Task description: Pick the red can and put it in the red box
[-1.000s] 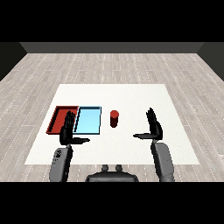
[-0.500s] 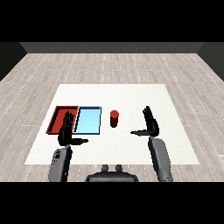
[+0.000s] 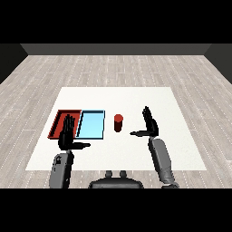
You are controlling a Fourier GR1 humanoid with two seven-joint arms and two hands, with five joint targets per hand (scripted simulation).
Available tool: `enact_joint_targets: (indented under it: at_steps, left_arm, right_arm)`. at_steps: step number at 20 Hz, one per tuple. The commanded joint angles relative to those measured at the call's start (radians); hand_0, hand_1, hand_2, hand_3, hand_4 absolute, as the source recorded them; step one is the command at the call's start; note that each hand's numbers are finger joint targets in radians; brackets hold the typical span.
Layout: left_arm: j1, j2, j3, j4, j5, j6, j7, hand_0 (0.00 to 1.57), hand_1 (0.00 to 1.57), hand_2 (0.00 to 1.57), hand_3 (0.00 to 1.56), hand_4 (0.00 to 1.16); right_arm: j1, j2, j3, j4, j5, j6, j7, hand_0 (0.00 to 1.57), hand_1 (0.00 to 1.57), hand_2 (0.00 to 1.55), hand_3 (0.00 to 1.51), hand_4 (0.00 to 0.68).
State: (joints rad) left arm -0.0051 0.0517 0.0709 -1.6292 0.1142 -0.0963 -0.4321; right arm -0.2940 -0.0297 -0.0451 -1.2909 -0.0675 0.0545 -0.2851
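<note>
While red can [image 3: 118, 123] stands untouched, right hand [image 3: 150, 125] spread beside.

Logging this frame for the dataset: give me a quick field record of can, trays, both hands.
red can: upright on the white table, right of the trays, not held
light blue tray: between the red tray and the can
red tray: leftmost, partly hidden by the left hand
right hand: open, fingers straight, right of the can, apart from it
left hand: open, over the near edge of the red tray
task state: can not yet grasped
</note>
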Motion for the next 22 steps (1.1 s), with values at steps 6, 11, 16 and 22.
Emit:
enact_joint_targets:
  at_steps: [6,11,16,22]
  left_arm:
    - [-0.003,0.015,0.017,0.038,0.0,-0.016,-0.027,0.0,0.0,0.0,0.0,0.0]
    - [-0.037,-0.025,-0.007,0.058,-0.037,0.049,-0.012,0.0,0.0,0.0,0.0,0.0]
    - [0.008,0.014,0.012,-0.015,0.001,0.001,0.012,0.0,0.0,0.0,0.0,0.0]
    - [0.004,0.002,0.003,-0.011,-0.005,0.004,-0.004,0.0,0.0,0.0,0.0,0.0]
  right_arm:
    - [-0.079,0.024,-0.01,0.179,-0.086,0.009,-0.041,0.0,0.0,0.0,0.0,0.0]
    - [-0.149,0.03,0.098,0.363,-0.163,-0.073,-0.166,0.0,0.0,0.0,0.0,0.0]
    - [-0.166,0.03,0.131,0.336,-0.228,-0.105,-0.126,0.0,0.0,0.0,0.0,0.0]
    - [-0.141,0.03,0.182,0.398,-0.276,-0.097,-0.199,0.0,0.0,0.0,0.0,0.0]
